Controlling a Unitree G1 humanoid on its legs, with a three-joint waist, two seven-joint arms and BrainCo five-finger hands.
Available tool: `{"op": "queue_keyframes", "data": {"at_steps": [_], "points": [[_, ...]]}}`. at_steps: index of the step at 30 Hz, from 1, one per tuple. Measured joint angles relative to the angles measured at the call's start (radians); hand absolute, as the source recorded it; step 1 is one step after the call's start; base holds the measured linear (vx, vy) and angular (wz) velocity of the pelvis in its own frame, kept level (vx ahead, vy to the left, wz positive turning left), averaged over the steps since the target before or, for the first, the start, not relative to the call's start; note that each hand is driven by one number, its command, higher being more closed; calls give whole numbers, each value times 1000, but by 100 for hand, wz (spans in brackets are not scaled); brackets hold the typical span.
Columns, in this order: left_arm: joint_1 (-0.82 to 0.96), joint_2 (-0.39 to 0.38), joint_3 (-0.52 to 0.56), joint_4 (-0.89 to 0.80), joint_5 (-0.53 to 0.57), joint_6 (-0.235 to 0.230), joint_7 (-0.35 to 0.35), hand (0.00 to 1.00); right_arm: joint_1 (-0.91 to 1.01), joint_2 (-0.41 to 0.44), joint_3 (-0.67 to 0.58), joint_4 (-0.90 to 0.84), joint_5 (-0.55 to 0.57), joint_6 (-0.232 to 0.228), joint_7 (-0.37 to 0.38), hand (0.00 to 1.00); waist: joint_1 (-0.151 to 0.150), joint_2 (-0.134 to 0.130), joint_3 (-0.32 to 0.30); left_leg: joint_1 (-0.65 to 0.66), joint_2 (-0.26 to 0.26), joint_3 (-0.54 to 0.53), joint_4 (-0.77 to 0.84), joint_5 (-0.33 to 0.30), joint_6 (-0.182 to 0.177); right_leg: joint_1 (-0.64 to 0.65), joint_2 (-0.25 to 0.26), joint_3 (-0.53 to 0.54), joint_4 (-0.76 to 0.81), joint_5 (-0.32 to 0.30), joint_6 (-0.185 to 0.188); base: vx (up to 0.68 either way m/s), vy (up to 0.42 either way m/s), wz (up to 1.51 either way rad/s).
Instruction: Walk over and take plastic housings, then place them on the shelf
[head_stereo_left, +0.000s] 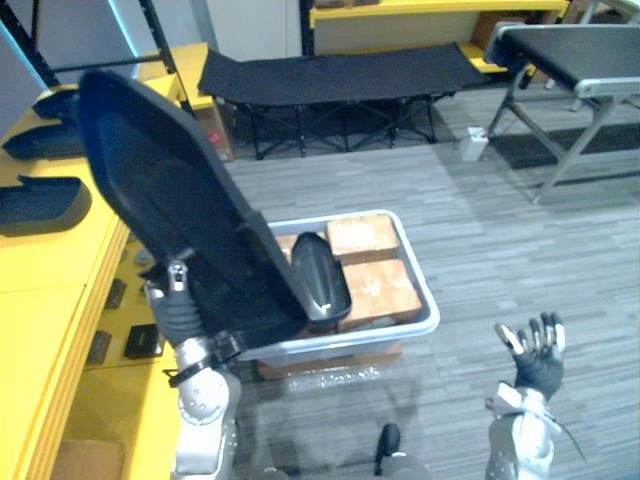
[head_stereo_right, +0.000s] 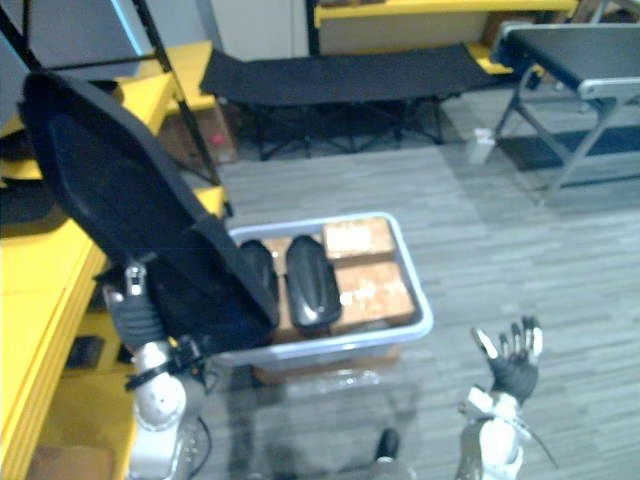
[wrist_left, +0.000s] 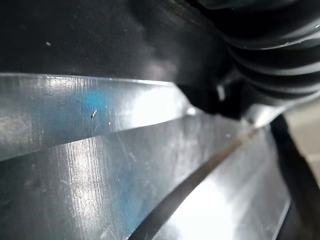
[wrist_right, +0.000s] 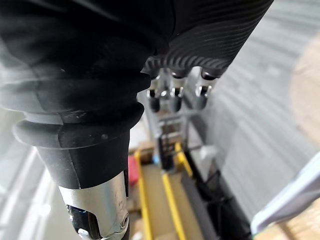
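A large black plastic housing (head_stereo_left: 160, 200) is raised and tilted in front of me, its shiny surface (wrist_left: 100, 160) right up against the left wrist camera. My left hand (head_stereo_left: 182, 305) grips its lower edge, thumb pressed against the shell. Below it stands a pale plastic bin (head_stereo_left: 425, 322) holding more black housings (head_stereo_right: 312, 280) and brown blocks (head_stereo_left: 365, 240). The yellow shelf (head_stereo_left: 40, 300) runs along my left with three black housings (head_stereo_left: 40, 205) lying on it. My right hand (head_stereo_left: 537, 352) hangs open over the floor to the right of the bin, fingers (wrist_right: 172, 97) straight.
A black folding cot (head_stereo_left: 340, 75) stands behind the bin. A metal-framed conveyor table (head_stereo_left: 570, 50) is at the back right. Grey floor stretches between the bin and that table. Dark shelf uprights (head_stereo_left: 160, 40) rise at the far left.
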Motion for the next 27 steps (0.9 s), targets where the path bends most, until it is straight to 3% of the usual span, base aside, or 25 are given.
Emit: {"op": "queue_keyframes", "data": {"at_steps": [5,8,9,11,14,17,19,23,25,27], "points": [[43,-9,160,-40,9,9,121,100,-55,-34,63,-12,-45,-4,40,0,35,21,16,-3,-19,-92,-15,9,8,53,-24,-88,0,-21,16,-20,32,55],[130,-21,264,-119,10,11,170,100,-99,-33,209,-38,-100,2,37,0,91,19,16,-24,-45,-193,-53,43,18,84,-44,-187,3,-39,26,36,5,101],[159,-43,304,-147,17,11,181,100,-142,-32,266,-35,-118,18,37,0,123,18,16,-36,-55,-236,-61,57,21,95,-51,-225,3,-43,26,38,21,89],[199,-89,352,-170,29,4,170,100,-209,-31,321,-17,-151,43,16,0,167,17,17,-39,-71,-307,-75,74,25,127,-60,-271,1,-50,26,91,75,120],[259,-131,383,-176,0,-37,103,100,-269,-22,379,6,-225,75,-55,0,230,8,16,-39,-92,-430,-76,79,28,189,-85,-321,42,-108,48,117,109,126],[265,-135,364,-178,-44,-76,38,100,-277,-14,385,5,-244,81,-110,0,234,-5,14,-54,-109,-521,-73,86,35,195,-123,-299,149,-176,39,116,138,98],[256,-131,342,-182,-46,-81,12,100,-268,-15,382,5,-249,104,-111,0,234,-23,13,-54,-113,-523,-66,86,35,194,-132,-274,176,-204,33,97,73,30],[223,-122,281,-178,-43,-70,13,100,-239,-35,355,5,-248,107,-67,0,225,-35,6,-53,-107,-517,-45,86,35,198,-126,-248,175,-213,29,45,-19,-13],[219,-121,288,-176,-40,-68,25,100,-227,-49,333,0,-247,107,-33,0,202,-35,5,-45,-96,-513,-32,86,35,205,-116,-236,174,-214,28,30,-45,-19],[223,-122,302,-166,-36,-64,36,100,-227,-65,323,-2,-240,107,-2,0,205,-35,5,-31,-82,-491,-30,86,35,206,-105,-213,173,-216,26,25,-54,-30]]}}
